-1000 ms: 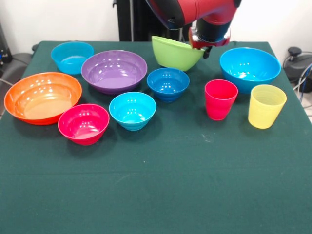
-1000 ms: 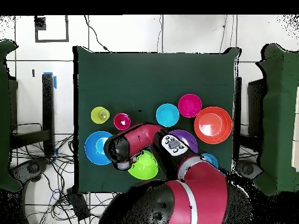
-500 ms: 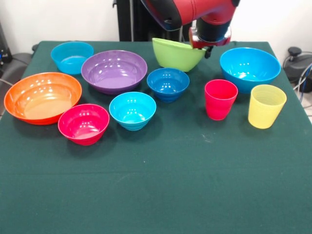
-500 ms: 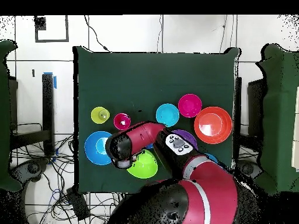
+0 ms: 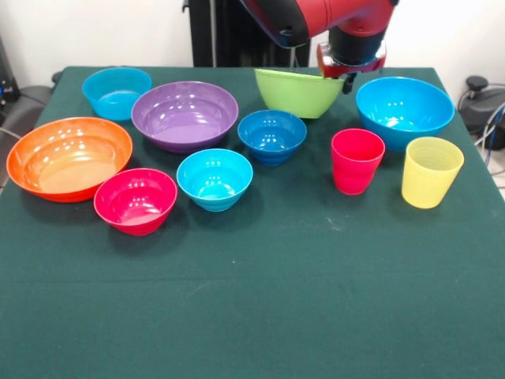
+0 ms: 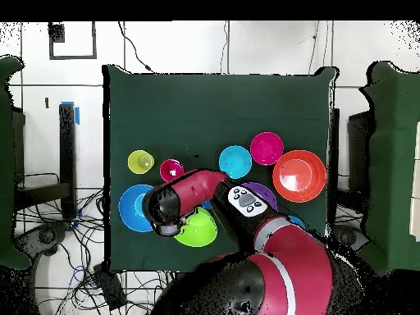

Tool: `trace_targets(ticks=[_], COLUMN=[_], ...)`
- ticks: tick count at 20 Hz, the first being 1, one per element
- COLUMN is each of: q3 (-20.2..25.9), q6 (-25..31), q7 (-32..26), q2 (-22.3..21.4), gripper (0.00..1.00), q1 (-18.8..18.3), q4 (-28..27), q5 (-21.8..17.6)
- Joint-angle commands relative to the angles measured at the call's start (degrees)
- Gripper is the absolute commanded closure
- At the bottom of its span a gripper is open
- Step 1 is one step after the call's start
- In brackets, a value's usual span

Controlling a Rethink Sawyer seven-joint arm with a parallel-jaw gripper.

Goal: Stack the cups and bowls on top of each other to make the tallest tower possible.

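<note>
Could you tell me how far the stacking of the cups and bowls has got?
Nothing is stacked yet. In hand: the claw grips the lime green bowl by its rim, lifted. Left: every other bowl, the red cup and the yellow cup stand singly on the table.

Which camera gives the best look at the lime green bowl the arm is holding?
The front view. There the lime green bowl shows whole, rim and side, lifted with the pincer clamped on its rim beside the big blue bowl. In the overhead view the arm covers part of its edge, leaving most of the bowl in view.
</note>
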Motion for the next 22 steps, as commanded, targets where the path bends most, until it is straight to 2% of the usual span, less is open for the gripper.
trace_targets(ticks=[1,22], q3=[4.3,4.2], q6=[1.0,0.3], q7=[-13.9,-13.0], q2=[-0.3,-1.6], gripper=[1.00,1.00], q1=[0.2,-0.5], q4=[-0.1,1.7], q5=[-2.9,-4.0])
